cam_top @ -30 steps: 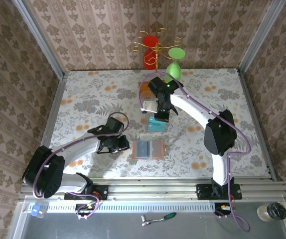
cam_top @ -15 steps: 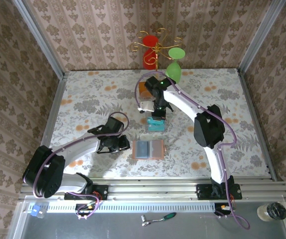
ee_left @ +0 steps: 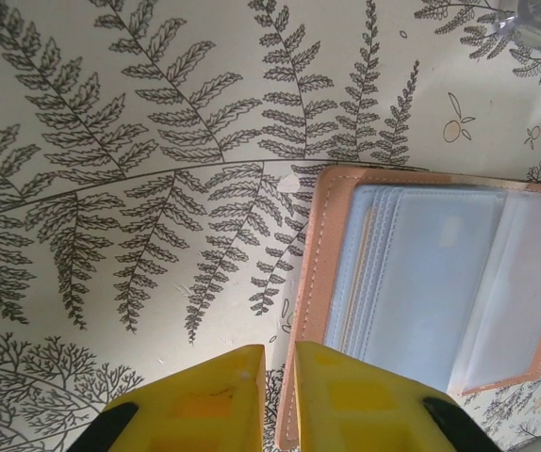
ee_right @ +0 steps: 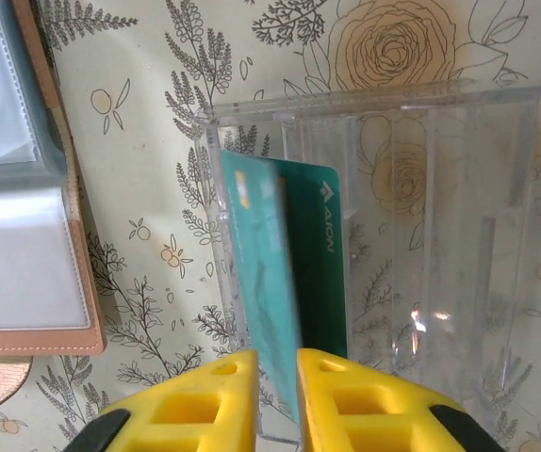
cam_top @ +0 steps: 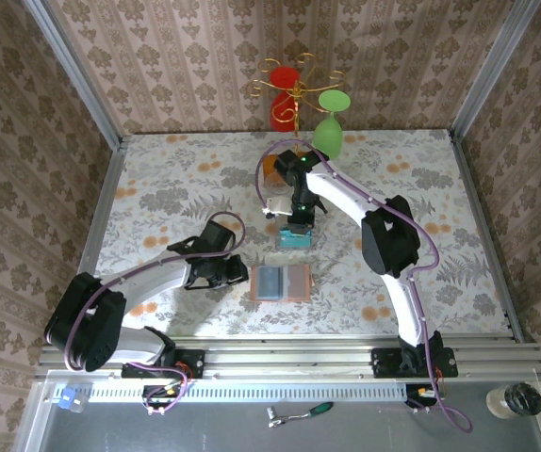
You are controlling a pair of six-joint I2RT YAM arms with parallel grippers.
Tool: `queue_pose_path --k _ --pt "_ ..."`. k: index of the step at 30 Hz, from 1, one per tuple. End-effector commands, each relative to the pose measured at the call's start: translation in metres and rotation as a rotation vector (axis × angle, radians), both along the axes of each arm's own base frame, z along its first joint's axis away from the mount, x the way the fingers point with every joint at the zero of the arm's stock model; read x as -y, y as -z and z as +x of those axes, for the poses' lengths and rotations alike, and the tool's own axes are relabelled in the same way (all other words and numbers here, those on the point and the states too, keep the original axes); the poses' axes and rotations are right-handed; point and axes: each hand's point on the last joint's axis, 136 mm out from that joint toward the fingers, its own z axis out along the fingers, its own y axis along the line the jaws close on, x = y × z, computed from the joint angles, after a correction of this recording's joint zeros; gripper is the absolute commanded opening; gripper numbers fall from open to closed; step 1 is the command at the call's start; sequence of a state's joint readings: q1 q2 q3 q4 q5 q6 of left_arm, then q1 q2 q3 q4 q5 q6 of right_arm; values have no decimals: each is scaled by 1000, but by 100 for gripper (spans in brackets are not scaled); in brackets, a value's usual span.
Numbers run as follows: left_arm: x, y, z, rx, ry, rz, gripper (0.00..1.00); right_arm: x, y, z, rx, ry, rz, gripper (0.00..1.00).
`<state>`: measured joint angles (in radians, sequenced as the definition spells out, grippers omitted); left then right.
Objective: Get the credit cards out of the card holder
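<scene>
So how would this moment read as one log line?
left gripper: part open at card holder edge | right gripper: straddling teal card in clear tray, grip unclear

**Three cameras, one table**

The top view looks down from above and behind the arm bases towards the far wall. It sits far enough back to take in the whole table [cam_top: 157,188], both arms and the side walls.

The left wrist view looks steeply down from close to the cloth. The left gripper [ee_left: 277,363] is at its bottom edge and the wallet [ee_left: 440,273] lies just ahead.

The right wrist view also looks down at close range, past the right gripper [ee_right: 275,363] onto the tray [ee_right: 421,235] and the cards [ee_right: 280,273].

All three views share the wallet. It is mid-table from above, on the right in the left wrist view and at the left edge in the right wrist view. The tray's corner also shows at the top right of the left wrist view.
</scene>
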<state>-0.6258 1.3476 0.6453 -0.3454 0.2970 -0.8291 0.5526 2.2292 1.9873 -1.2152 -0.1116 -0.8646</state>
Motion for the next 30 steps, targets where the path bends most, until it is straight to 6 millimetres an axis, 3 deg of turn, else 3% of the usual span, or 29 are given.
queue_pose_path --k 1,5,11,18,25,30 --pt "0 6 -3 -25 4 -8 16 8 -26 1 41 7 -6 20" --pt "4 7 -3 -23 16 -19 16 7 -43 -1 81 51 31 20" --pt "14 11 -4 -26 37 -29 14 -10 -61 -11 122 216 182 20" --pt "19 18 -8 -40 52 -6 12 -29 -62 -41 77 509 373 20" --pt "22 22 -11 -49 54 0 11 -37 -48 -70 -32 818 489 20" --pt "23 23 -14 -54 57 4 11 -39 -42 -78 -111 999 553 20"
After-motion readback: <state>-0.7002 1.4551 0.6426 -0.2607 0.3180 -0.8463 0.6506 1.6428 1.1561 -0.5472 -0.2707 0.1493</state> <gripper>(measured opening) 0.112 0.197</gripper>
